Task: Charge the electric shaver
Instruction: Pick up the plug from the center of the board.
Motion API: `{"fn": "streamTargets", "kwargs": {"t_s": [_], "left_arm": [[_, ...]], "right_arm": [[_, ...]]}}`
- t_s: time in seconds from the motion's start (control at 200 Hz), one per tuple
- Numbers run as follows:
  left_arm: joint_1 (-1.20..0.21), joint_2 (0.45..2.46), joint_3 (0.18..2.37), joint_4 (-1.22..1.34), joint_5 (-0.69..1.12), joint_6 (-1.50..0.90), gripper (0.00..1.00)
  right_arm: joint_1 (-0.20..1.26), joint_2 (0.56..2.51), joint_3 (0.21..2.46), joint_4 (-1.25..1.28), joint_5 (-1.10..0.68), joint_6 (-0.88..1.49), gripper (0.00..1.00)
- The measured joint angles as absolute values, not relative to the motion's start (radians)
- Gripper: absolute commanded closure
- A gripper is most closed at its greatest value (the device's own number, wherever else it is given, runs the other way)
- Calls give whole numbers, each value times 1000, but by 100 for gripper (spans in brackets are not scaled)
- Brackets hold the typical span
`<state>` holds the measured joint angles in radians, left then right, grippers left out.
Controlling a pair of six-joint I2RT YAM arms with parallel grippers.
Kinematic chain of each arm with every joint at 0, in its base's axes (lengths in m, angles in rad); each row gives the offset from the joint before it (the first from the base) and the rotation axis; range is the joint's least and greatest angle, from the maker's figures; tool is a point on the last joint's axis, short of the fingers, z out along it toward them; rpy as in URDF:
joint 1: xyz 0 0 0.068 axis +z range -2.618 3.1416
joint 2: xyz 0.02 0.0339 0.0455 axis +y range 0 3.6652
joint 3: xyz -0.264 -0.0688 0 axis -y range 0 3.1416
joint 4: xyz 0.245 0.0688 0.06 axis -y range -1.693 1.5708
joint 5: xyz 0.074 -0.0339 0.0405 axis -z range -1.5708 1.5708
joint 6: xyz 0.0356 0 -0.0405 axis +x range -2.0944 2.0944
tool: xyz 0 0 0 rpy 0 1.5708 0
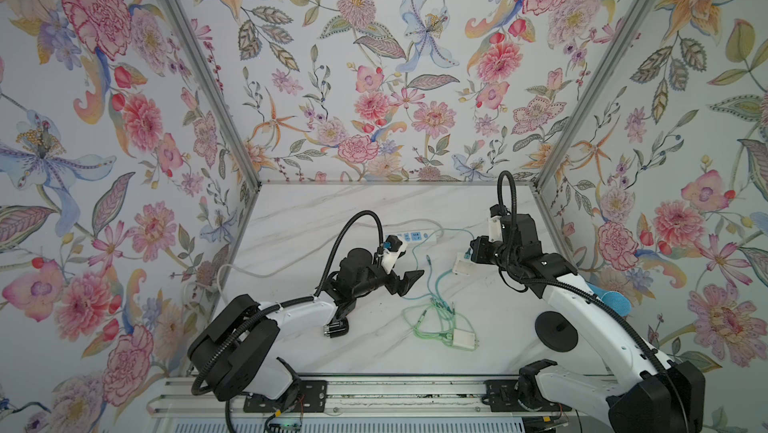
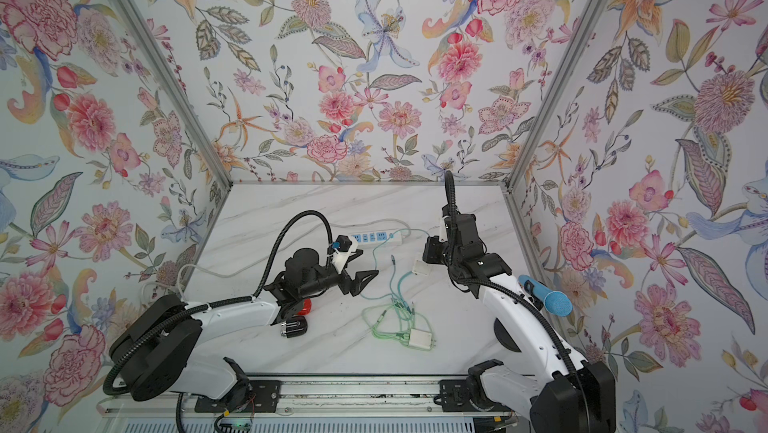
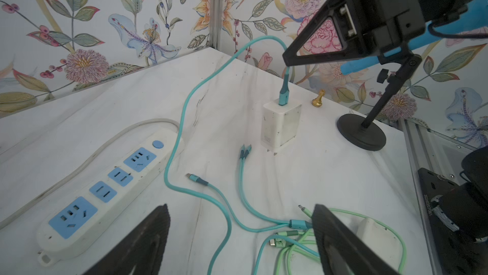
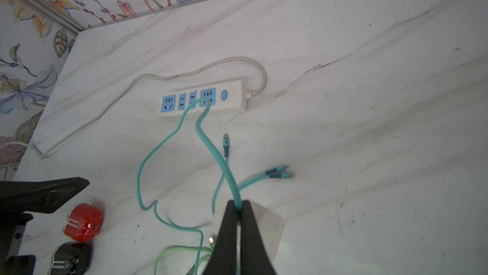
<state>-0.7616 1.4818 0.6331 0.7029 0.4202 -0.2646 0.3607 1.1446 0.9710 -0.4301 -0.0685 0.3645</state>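
While right gripper point(image 4: 239, 203) pinches teal cable point(image 4: 212, 149), left gripper point(image 3: 240, 206) wide open, empty, red shaver point(image 4: 83, 222) close beside it

2 shavers point(image 4: 83, 222), 2 chargers point(image 3: 281, 125), 2 cables point(image 3: 174, 133), 1 pwr strip point(image 3: 105, 189)

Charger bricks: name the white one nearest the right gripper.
The teal-cable brick: the right gripper pinches its teal cable just above it. The green-cable brick lies apart, untouched.

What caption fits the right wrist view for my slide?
Right hand pinches the teal cable just above the white adapter, power strip beyond.
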Motion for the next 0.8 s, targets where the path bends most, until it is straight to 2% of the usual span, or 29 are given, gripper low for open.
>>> {"fn": "streamTargets", "kwargs": {"t_s": [0.46,0.801], "left_arm": [[-813,1691,768,897,518,-213,2],[-814,1743,830,948,650,-210,6]], "right_arm": [[425,1085,1095,-591,-143,324,100],[459,1084,1107,-646,-176,299,100]]}}
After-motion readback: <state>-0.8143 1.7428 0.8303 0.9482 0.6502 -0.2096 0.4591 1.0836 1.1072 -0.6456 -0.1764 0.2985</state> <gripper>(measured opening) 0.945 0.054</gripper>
